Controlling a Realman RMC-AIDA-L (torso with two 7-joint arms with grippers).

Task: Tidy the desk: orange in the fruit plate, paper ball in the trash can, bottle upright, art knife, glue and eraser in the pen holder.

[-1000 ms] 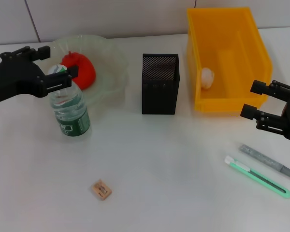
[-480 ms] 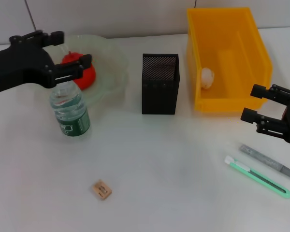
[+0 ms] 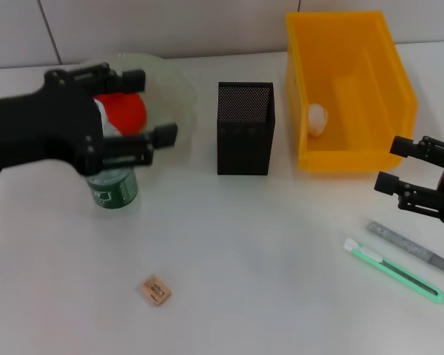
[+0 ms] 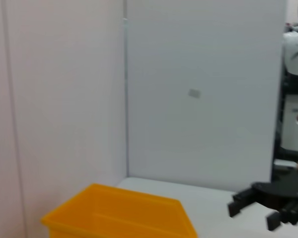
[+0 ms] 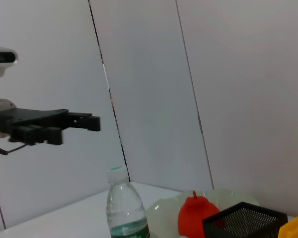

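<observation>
The orange [image 3: 127,111], a red-orange fruit, lies in the pale glass fruit plate [image 3: 174,96]. The bottle [image 3: 113,188] stands upright in front of the plate, its top hidden under my left arm. My left gripper [image 3: 152,108] hangs open above the bottle, apart from it. The paper ball [image 3: 317,118] rests inside the yellow trash can [image 3: 348,148]. The black mesh pen holder [image 3: 244,127] stands mid-table. The green art knife [image 3: 396,271] and grey glue stick [image 3: 411,248] lie at the right, just below my open right gripper [image 3: 395,164]. The eraser [image 3: 155,290] lies near the front.
The right wrist view shows the bottle [image 5: 125,207], orange [image 5: 193,219], pen holder [image 5: 243,220] and the left gripper [image 5: 64,127] high above the table. The left wrist view shows the trash can [image 4: 119,213] and the right gripper [image 4: 268,202]. A white wall stands behind.
My left arm has risen and swung right, from beside the bottle's cap to above the bottle. My right gripper has drifted slightly right and down.
</observation>
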